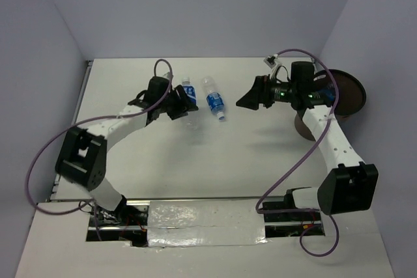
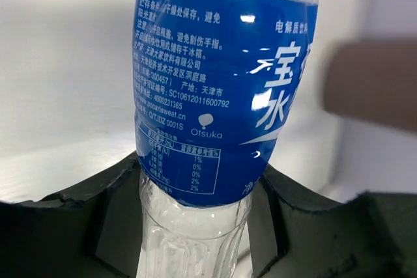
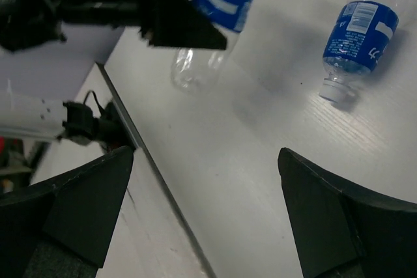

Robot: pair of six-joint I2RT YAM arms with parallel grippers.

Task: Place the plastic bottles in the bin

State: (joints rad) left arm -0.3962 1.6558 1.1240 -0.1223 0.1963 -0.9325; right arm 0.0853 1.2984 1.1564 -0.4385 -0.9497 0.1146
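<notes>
My left gripper (image 1: 179,106) is shut on a clear plastic bottle with a blue label (image 1: 187,97). In the left wrist view the bottle (image 2: 221,96) fills the gap between the two black fingers (image 2: 111,226), gripped at its clear lower part. It seems to be held slightly off the table. A second blue-label bottle (image 1: 214,99) lies on the table between the grippers, also in the right wrist view (image 3: 361,37). My right gripper (image 1: 249,99) is open and empty, right of that bottle. The brown bin (image 1: 346,93) stands at the far right behind the right arm. Another blue-label bottle is partly in view in the bin.
The white table (image 1: 221,161) is walled in by pale panels at the back and sides. A purple cable loops over each arm. The bin appears as a brown blur at the right of the left wrist view (image 2: 371,86). A taped strip runs along the near edge.
</notes>
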